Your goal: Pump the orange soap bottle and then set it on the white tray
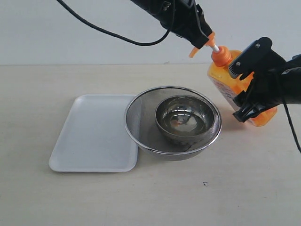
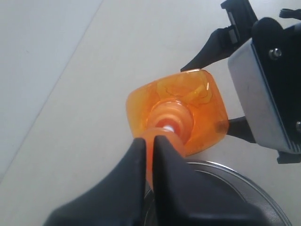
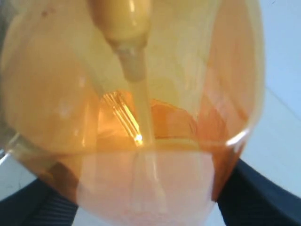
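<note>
The orange soap bottle point(image 1: 220, 84) stands tilted at the right of the table, its pump end leaning toward the strainer. My right gripper point(image 1: 241, 94) is shut on the bottle's body, one finger on each flat side. In the right wrist view the translucent bottle point(image 3: 141, 117) fills the frame between the dark fingers of the right gripper point(image 3: 146, 205). My left gripper point(image 1: 203, 40) is shut and pressing on the orange pump head point(image 1: 210, 41) at the top. In the left wrist view the left gripper point(image 2: 149, 141) presses down on the pump nozzle above the bottle point(image 2: 200, 108). The white tray point(image 1: 94, 136) lies at the left.
A round steel mesh strainer point(image 1: 141, 117) holding a metal bowl point(image 1: 188, 115) sits between the tray and the bottle, touching the tray's right edge. Its rim point(image 2: 244, 183) lies just below the pump in the left wrist view. A black cable hangs from the left arm.
</note>
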`<state>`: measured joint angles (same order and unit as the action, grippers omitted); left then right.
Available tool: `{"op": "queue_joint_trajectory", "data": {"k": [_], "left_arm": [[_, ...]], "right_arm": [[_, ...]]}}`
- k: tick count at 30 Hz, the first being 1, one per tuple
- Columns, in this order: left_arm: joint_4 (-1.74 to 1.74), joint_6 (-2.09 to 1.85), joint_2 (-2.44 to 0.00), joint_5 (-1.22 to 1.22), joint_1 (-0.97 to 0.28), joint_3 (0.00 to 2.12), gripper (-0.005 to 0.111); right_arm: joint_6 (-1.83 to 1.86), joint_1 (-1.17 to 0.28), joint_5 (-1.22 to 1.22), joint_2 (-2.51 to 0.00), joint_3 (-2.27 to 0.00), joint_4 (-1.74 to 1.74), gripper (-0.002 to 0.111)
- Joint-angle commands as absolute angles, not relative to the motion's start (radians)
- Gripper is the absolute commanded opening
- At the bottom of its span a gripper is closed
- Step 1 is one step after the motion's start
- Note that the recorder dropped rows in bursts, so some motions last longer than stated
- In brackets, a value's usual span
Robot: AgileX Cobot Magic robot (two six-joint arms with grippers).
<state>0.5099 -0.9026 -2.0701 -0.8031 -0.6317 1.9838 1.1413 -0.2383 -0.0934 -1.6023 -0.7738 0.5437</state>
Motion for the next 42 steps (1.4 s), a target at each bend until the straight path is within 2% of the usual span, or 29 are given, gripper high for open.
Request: {"op": "queue_joint_trajectory", "data": {"k": [1, 42], "left_arm": [[0.488, -0.894, -2.045, -0.834, -0.637, 1.969, 0.005], [0.455, -0.894, -1.984, -0.815, -0.637, 1.978, 0.005]], "right_arm": [[1.078, -0.241, -0.096, -1.589, -0.782, 0.570, 0.000], [1.026, -0.279, -0.072, -1.587, -0.782, 0.570, 0.000]]}}
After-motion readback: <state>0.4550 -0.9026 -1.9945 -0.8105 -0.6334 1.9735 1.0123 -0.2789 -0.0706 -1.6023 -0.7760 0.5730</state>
